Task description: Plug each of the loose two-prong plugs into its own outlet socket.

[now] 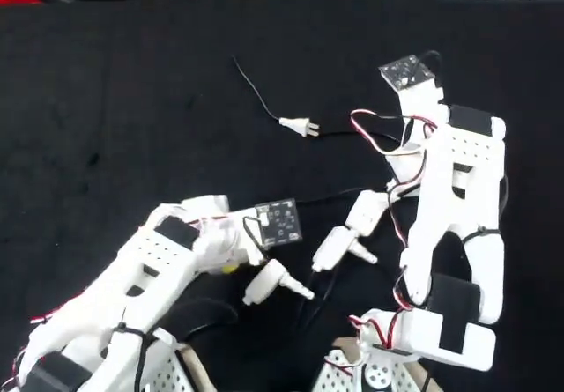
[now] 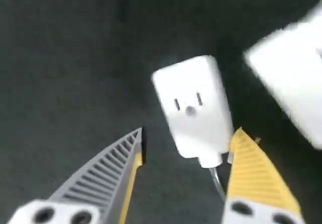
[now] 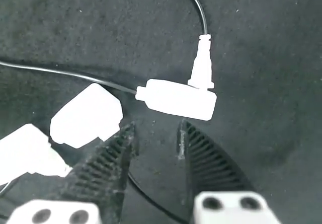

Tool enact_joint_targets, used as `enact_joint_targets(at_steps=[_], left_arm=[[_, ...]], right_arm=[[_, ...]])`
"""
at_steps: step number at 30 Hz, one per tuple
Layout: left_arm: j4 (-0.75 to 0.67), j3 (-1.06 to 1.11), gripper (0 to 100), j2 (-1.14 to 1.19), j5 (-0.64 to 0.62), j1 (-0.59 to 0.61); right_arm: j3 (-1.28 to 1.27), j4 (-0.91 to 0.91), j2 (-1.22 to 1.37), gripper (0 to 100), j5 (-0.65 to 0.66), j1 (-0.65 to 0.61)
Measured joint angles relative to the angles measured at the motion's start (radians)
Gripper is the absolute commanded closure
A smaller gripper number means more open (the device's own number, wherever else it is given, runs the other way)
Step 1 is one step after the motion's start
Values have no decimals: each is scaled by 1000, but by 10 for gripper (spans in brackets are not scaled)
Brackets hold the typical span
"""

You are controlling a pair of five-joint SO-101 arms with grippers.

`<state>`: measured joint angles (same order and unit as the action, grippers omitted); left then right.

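Observation:
A loose white two-prong plug [image 1: 300, 126] on a thin black wire lies on the black cloth, far from both arms. Three white outlet sockets lie near the front: one [image 1: 267, 284] by the left arm, two more [image 1: 335, 247] [image 1: 366, 211] beside the right arm. In the left wrist view my left gripper [image 2: 190, 131] is open, its grey and yellow fingers either side of the cord end of a socket [image 2: 191, 105] that lies face up. My right gripper [image 3: 155, 138] is open and holds nothing, just short of a socket [image 3: 176, 99] with a plug [image 3: 203, 68] seated in it.
Two more sockets [image 3: 86, 116] [image 3: 22, 153] lie beside the right gripper. Black cords run between the sockets near the front edge. The right arm [image 1: 454, 198] stands over the table's right side, and the left arm [image 1: 150, 273] lies low at the front left.

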<state>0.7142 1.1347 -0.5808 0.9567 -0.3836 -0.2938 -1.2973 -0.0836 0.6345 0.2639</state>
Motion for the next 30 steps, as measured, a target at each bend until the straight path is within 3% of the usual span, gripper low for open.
enact_joint_targets(at_steps=[4, 8, 14, 17, 22, 30], left_arm=[[0, -2, 755, 0, 5, 5], [18, -14, 776, -3, -68, 2], [199, -74, 760, -172, -233, -81], [180, -54, 761, -269, -347, -132], [158, 3, 765, -304, -396, -204], [117, -51, 765, -112, -485, -222]], right_arm=[[0, 0, 0, 864, 0, 0], [0, 0, 0, 864, 0, 0], [0, 0, 0, 864, 0, 0], [0, 0, 0, 864, 0, 0], [-17, 3, 0, 864, 0, 0], [-34, 34, 0, 864, 0, -11]])
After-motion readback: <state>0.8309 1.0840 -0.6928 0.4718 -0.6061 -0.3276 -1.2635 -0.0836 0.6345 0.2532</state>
